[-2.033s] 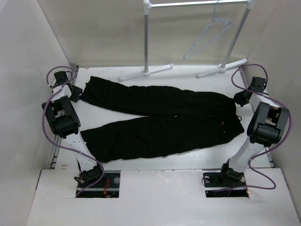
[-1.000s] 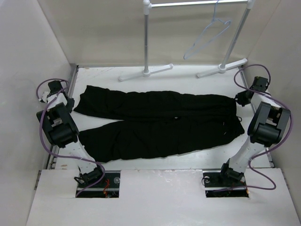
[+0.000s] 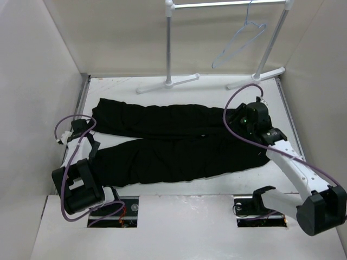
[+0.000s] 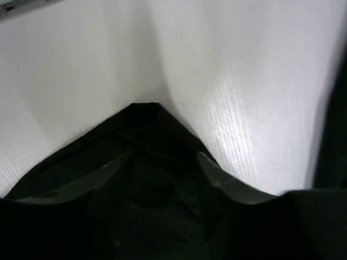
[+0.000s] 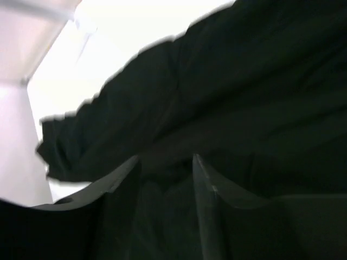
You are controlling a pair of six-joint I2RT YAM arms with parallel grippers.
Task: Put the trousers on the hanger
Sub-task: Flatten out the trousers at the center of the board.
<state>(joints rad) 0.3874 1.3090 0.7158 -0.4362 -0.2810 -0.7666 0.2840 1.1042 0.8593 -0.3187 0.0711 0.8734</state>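
The black trousers (image 3: 179, 141) lie flat on the white table (image 3: 190, 89), legs pointing left and waist to the right. The pale blue hanger (image 3: 238, 46) hangs on the rail at the back. My left gripper (image 3: 81, 135) is at the left end, between the two leg cuffs. In the left wrist view a corner of the trousers (image 4: 146, 116) reaches in between its fingers (image 4: 108, 170), and I cannot see whether they pinch it. My right gripper (image 3: 241, 116) hovers over the waist. Its jaws (image 5: 165, 162) stand apart above the trousers (image 5: 244, 81).
The white rail stand (image 3: 169, 43) rests its feet (image 3: 168, 83) on the table's back edge. White walls close in the left, right and back sides. Purple cables (image 3: 233, 116) loop off both arms.
My left gripper let go of the upper leg cuff and moved toward the front, to the lower leg. The right arm swung in from the right edge over the waist and its jaws opened.
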